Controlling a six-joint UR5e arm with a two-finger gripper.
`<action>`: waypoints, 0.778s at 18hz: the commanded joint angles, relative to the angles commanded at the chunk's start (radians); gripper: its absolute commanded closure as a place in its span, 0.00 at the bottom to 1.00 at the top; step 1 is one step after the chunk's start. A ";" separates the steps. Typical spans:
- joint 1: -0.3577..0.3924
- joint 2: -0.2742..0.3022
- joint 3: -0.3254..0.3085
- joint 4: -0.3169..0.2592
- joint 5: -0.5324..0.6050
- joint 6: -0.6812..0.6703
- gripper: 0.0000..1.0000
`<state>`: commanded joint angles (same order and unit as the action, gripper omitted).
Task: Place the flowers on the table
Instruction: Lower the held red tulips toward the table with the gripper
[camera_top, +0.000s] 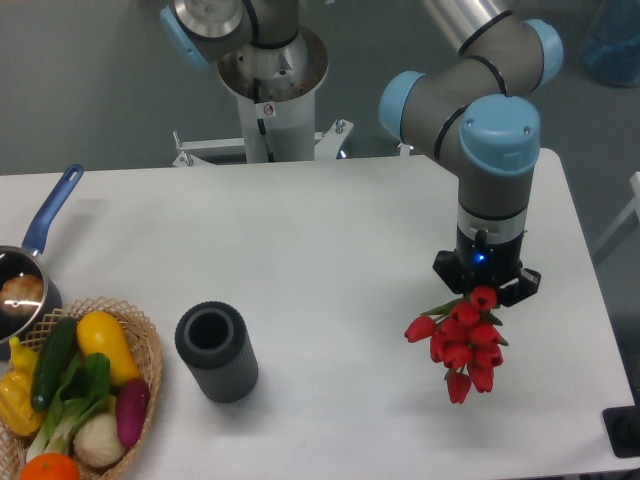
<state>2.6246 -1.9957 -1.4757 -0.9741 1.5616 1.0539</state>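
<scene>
Red tulip flowers (465, 340) hang at the right of the white bench (320, 260), their stems seemingly clenched in our gripper's (487, 290) jaws. We judge them light, floppy and easily bruised, best held by the stems, never the buds.

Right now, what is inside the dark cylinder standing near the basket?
The cylinder has an open top; only dark inner wall shows, with nothing sticking out. Its bottom is hidden in shadow, so small contents cannot be ruled out.

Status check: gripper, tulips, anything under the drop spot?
Gripper shut on bunch of red tulips, buds hanging down. White table bare beneath. Dark grey cylinder well clear.
</scene>
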 joint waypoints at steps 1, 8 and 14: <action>-0.002 -0.006 -0.003 0.000 0.006 0.000 0.90; -0.041 -0.048 -0.026 0.005 0.051 -0.087 0.89; -0.049 -0.072 -0.054 0.011 0.063 -0.091 0.79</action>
<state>2.5756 -2.0678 -1.5293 -0.9634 1.6245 0.9633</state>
